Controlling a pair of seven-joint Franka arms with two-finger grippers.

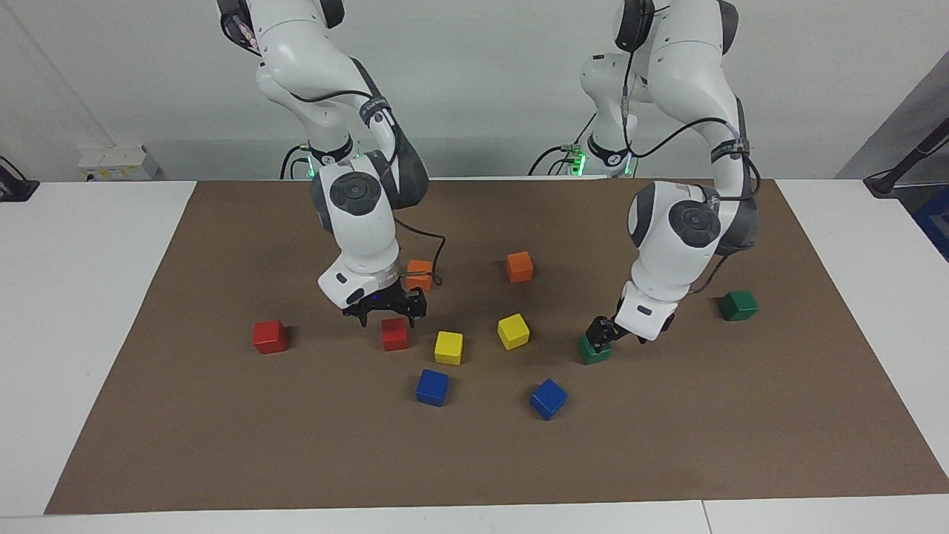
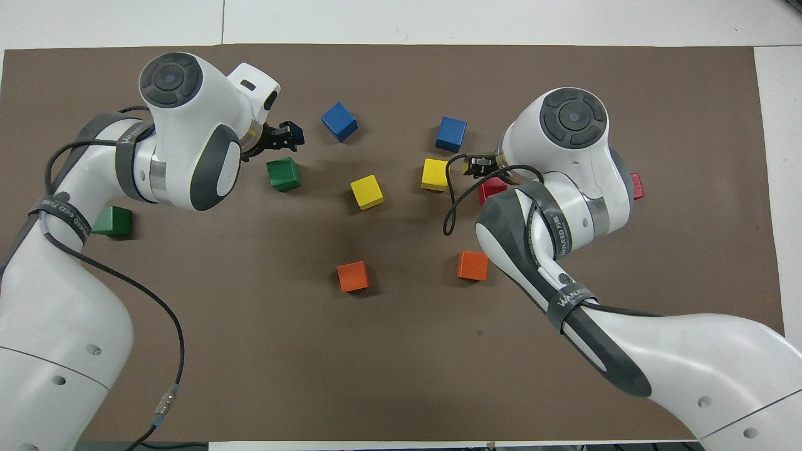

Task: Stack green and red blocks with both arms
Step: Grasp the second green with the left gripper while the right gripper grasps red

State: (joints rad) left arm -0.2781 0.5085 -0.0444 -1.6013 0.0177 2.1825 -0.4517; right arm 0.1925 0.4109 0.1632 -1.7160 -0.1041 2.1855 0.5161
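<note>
Four task cubes, none stacked yet, all single on the brown mat (image 1: 222, 445) over the counter (image 1: 74, 297).

Right gripper (image 1: 384, 308) just over a red block (image 1: 394, 334) mid-mat, spread wide, nothing held. Second red block (image 1: 269, 337) well apart, toward the right arm's end of the counter. Left gripper (image 1: 602, 331) hovering close to a green block (image 1: 594, 348); not down on it yet, opening not readable, nothing gripped. Second green block (image 1: 738, 305) near, toward the left arm's end and nearer to the robots.

Step in hand, by judgement: paired pick, one block per arm.

To do it well:
- Centre each gripper on its cube before descending; square to two flat faces, not corners.
- On the red side, mind the yellow cube (image 1: 448, 347) close beside and the orange cube (image 1: 419, 274) near the wrist; come straight down.
- Close low on the cube and lift vertically.
- On the green side, confirm the hold before lifting; risk of tipping or nudging the cube if only an edge is caught.
- Carry high over the blue cubes (image 1: 432, 387) and set down flush on the matching block.
</note>
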